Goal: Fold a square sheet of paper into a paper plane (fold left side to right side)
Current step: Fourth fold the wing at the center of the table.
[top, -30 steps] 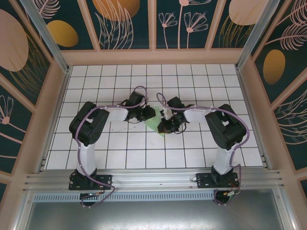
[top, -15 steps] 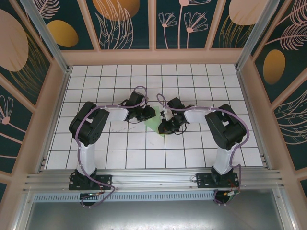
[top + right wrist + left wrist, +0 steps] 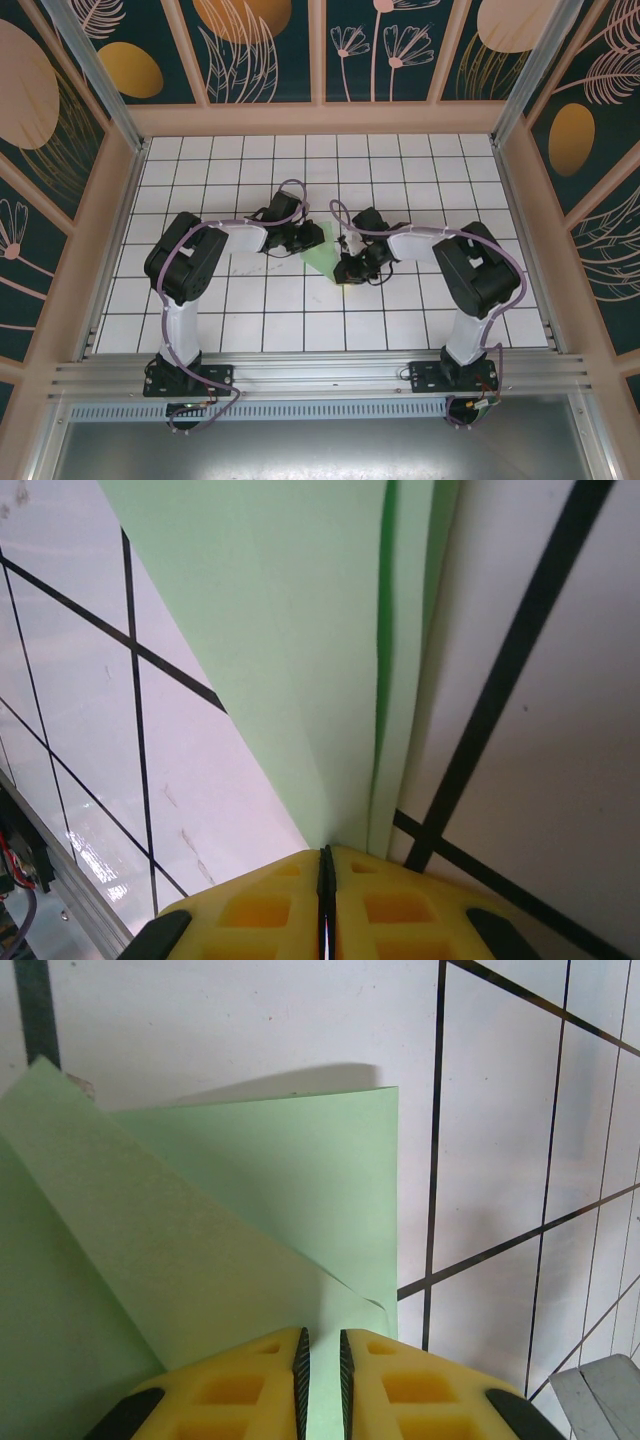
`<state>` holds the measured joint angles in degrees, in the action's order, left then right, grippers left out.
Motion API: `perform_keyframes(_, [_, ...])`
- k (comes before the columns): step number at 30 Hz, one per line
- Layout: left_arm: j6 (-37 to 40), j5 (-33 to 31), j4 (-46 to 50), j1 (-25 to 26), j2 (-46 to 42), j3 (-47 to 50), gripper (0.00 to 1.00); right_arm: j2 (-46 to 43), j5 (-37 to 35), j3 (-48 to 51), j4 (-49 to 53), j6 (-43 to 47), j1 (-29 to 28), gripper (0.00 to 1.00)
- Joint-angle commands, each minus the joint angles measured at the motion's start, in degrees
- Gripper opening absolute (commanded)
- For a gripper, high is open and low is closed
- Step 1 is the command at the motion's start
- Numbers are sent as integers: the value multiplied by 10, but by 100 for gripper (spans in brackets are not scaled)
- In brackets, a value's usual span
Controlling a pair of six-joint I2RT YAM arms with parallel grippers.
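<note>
Sheet of paper (image 3: pixel 322 261), pale mint green and partly folded, lies mid-way across the white grid table (image 3: pixel 250 300) between both arms. We see the right gripper (image 3: pixel 326 856) slightly open at its creased edge. The left gripper (image 3: pixel 320 1345) shows a narrow slit over the paper; whether it pinches, we cannot tell.

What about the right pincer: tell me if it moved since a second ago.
Yes. The right pincer drifted slightly right and nearer, judged against the grid.

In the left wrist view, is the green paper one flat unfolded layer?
No, the paper shows a flap folded over a lower layer.
</note>
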<state>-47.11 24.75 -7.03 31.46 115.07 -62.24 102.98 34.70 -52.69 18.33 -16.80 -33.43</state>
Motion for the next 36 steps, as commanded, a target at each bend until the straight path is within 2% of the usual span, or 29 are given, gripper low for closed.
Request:
perform_keyframes(1, [14, -48, 76, 2, 39, 19, 19, -9, -25, 25, 90, 14, -1, 13])
perform_keyframes(5, [13, -48, 74, 2, 38, 20, 19, -33, -20, 20, 75, 5, 7, 12])
perform_keyframes(10, [11, -47, 71, 2, 36, 21, 19, -102, 34, -7, 45, -7, 17, 10])
perform_keyframes(11, [11, -48, 71, 1, 35, 21, 19, -109, 50, -8, 35, -12, 35, 9])
perform_keyframes(15, [10, -46, 70, 1, 34, 22, 19, -86, 93, -18, -19, -36, 43, 6])
perform_keyframes(24, [8, -43, 68, 2, 33, 21, 19, 39, 31, -70, -41, -57, 31, 3])
perform_keyframes(36, [16, -52, 70, 1, -4, 14, 21, 81, -47, -51, 12, -42, 28, 2])
